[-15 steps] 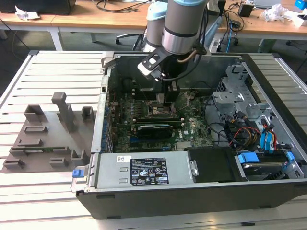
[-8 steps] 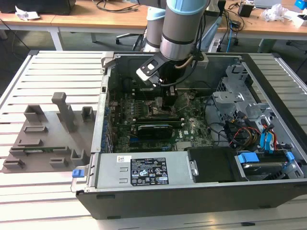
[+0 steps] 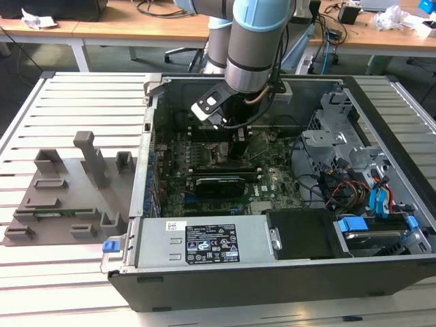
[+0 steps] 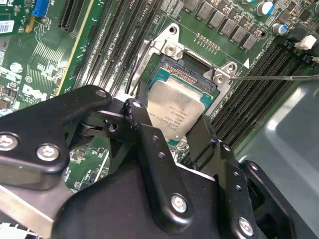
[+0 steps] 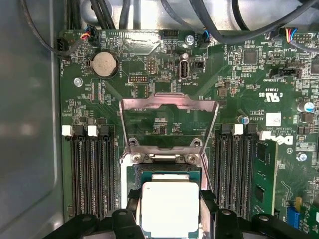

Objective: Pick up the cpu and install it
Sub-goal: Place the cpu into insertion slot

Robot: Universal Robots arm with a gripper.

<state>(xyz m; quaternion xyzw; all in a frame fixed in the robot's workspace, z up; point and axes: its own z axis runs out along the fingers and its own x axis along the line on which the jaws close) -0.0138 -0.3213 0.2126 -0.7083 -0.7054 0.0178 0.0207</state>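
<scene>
The cpu (image 5: 169, 209), a small flat square chip with a silvery-grey metal top and a teal green rim, sits between the two black fingers (image 5: 132, 201) of the gripper (image 5: 169, 201). The fingers are clenched against two opposite edges of the chip, so I judge it to be grasped. In the exterior view the pale blue and grey robot arm (image 3: 255, 41) reaches down into the open black computer case (image 3: 204, 286), which lies on the slatted metal bench (image 3: 68, 272). The grey plastic fixture blocks (image 3: 88, 157) stand well apart from it, toward the exterior view's left. What matters for seating is how the chip lies over the socket (image 4: 187, 74) of the green motherboard (image 5: 239, 74). In both wrist views the cpu lies flat, face up and parallel to the board, directly over the socket opening. Its edges run close to parallel with the socket's edges. A strip of the socket is uncovered on the side nearest the silvery hinged metal frame (image 5: 169, 102), which is swung up and open, so the chip looks offset slightly away from the hinge. The pictures do not show whether the cpu's underside already touches the socket or hangs just above it. The rows of dark memory slots (image 5: 89, 174) flank the socket on both sides, just beside the fingers.
</scene>
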